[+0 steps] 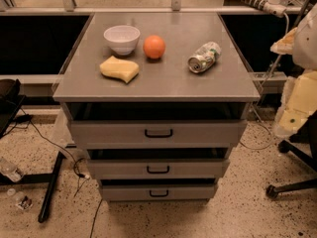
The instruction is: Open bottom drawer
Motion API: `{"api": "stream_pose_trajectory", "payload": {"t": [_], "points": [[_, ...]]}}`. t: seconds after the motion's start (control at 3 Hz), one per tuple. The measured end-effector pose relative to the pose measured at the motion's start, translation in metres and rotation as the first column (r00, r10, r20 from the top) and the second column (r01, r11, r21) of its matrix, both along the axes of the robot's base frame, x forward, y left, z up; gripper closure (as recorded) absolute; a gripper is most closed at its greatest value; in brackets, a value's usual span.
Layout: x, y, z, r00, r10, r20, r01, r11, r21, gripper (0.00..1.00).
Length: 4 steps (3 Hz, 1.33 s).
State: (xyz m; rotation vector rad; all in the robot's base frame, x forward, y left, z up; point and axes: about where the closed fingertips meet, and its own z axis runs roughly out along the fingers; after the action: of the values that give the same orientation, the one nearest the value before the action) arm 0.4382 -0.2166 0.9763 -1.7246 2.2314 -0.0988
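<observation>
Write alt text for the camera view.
A grey metal cabinet shows three drawer fronts with black bar handles, a dark gap above each; the bottom drawer looks narrowest. The robot's pale gripper hangs at the right edge, apart from it. On top: white bowl, orange fruit, yellow sponge, metal can lying sideways.

Bottom drawer point(158, 191) front unobstructed; floor point(163, 219) before it open; gripper at right edge.

cabinet top point(166, 86) | 4 items: white bowl point(122, 37), orange point(154, 47), yellow sponge point(119, 69), can point(203, 57) lying sideways
</observation>
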Motion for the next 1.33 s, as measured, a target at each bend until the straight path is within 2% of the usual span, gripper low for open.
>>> {"api": "stream_pose_trajectory", "payload": {"t": [0.33, 0.67, 1.0, 1.33], "points": [[0.0, 0.0, 0.001, 1.0, 0.001, 0.004, -0.001, 1.0, 0.0, 0.0], [0.005, 0.007, -0.022, 0.9988, 0.045, 0.017, -0.046, 0.999, 0.008, 0.0], [0.005, 0.019, -0.076, 0.9893, 0.143, 0.026, -0.143, 0.99, -0.013, 0.0], [-0.001, 0.027, -0.141, 0.9718, 0.234, 0.031, -0.234, 0.972, 0.005, 0.0]]}}
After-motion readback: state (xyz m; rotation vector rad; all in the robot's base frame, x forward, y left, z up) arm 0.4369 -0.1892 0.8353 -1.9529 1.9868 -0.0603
